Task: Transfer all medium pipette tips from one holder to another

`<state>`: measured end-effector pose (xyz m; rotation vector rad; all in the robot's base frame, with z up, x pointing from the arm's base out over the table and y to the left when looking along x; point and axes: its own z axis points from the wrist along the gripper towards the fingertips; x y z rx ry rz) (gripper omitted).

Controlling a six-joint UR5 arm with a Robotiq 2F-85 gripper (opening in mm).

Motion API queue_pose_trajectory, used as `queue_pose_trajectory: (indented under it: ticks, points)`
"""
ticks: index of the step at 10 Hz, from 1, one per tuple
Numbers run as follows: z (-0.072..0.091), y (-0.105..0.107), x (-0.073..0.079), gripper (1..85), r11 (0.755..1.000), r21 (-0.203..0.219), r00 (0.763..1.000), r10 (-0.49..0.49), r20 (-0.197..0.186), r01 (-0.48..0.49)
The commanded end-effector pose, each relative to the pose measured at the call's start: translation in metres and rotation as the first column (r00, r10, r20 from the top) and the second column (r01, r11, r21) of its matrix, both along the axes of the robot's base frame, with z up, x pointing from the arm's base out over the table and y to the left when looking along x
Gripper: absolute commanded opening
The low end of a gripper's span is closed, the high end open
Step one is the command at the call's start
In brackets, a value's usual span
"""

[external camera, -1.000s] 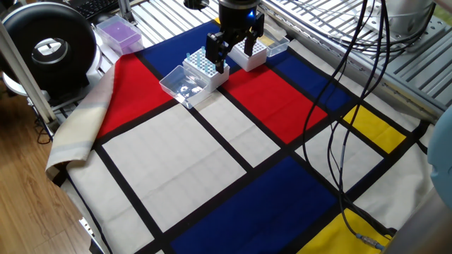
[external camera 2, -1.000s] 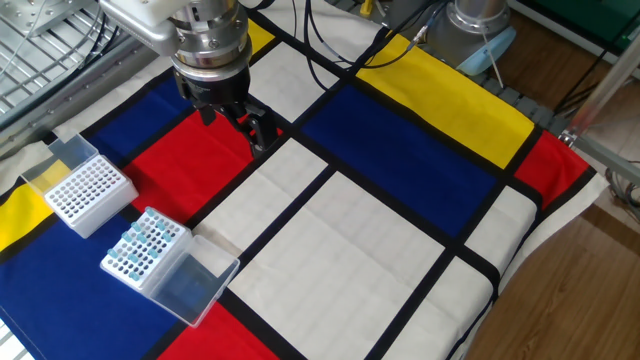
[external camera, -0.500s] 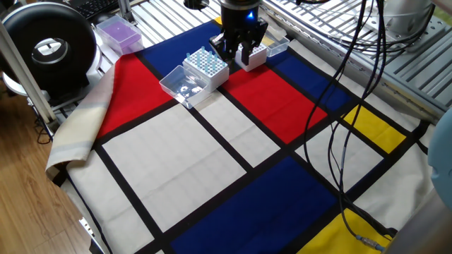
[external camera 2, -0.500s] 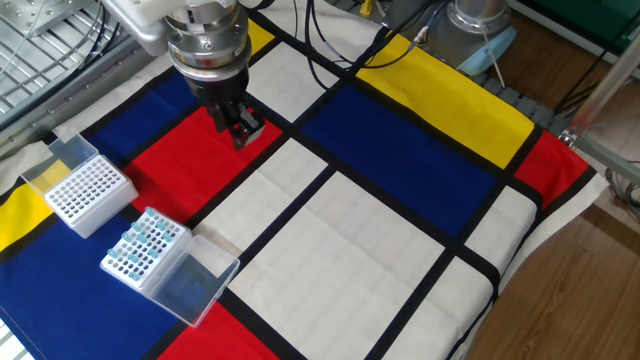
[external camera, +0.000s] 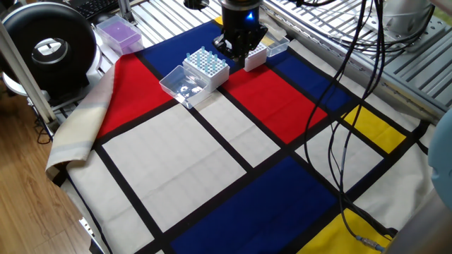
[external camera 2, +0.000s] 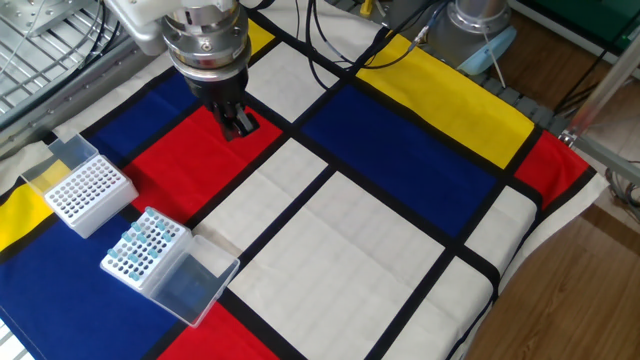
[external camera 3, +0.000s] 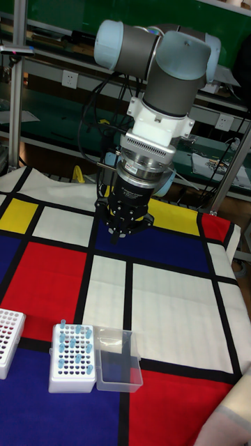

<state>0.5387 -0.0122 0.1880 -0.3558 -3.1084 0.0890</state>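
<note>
Tall fixed view is the easiest one to read, so starting at the front: the box holding the medium pipette tips [external camera 3: 72, 346] sits on the checkered cloth [external camera 3: 174, 306], with its clear lid [external camera 3: 118, 360] flipped open flat beside it, presumably so the tips can be reached from straight above. They're little pale-blue cones standing upright in the holes, scattered across the rack rather than filling it. Just left of that, at the picture's edge, is the second rack [external camera 3: 10, 343], white, and its holes look empty to me, so I'd guess that's the destination and the transfer hasn't really got going.

Further back, the gripper [external camera 3: 124, 233] hangs point-down over the cloth, well apart from both racks and not over either one. The fingers look pinched together with no gap I can make out, and I can't see a tip between them; something that small could hide there though. In the other fixed view the gripper [external camera 2: 237, 122] is above a red panel, with both racks off toward the near-left corner.

Behind it all there's metal shelving and cables.
</note>
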Motion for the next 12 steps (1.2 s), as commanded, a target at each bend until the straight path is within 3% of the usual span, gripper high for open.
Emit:
queue_pose_trajectory:
  ticks: [1,5,6,7,8,9,12]
  points:
    - [0.001,0.002,0.0,1.3,1.0,0.01,1.0,-0.01,0.003,0.01]
    - [-0.001,0.009,0.003,1.3,0.999,0.039,1.0,-0.02,0.012,0.02]
    - [-0.002,0.011,0.003,6.0,0.998,0.054,1.0,-0.008,0.02,0.007]
    - [-0.004,0.012,-0.006,21.3,0.996,0.075,0.999,0.039,0.0,-0.039]
    - [-0.006,0.015,-0.014,50.3,0.99,0.102,0.995,0.095,-0.011,-0.093]
    - [-0.007,0.017,-0.02,63.0,0.985,0.121,0.992,0.126,-0.021,-0.123]
    - [-0.005,0.02,-0.029,72.7,0.982,0.133,0.989,0.139,-0.051,-0.131]
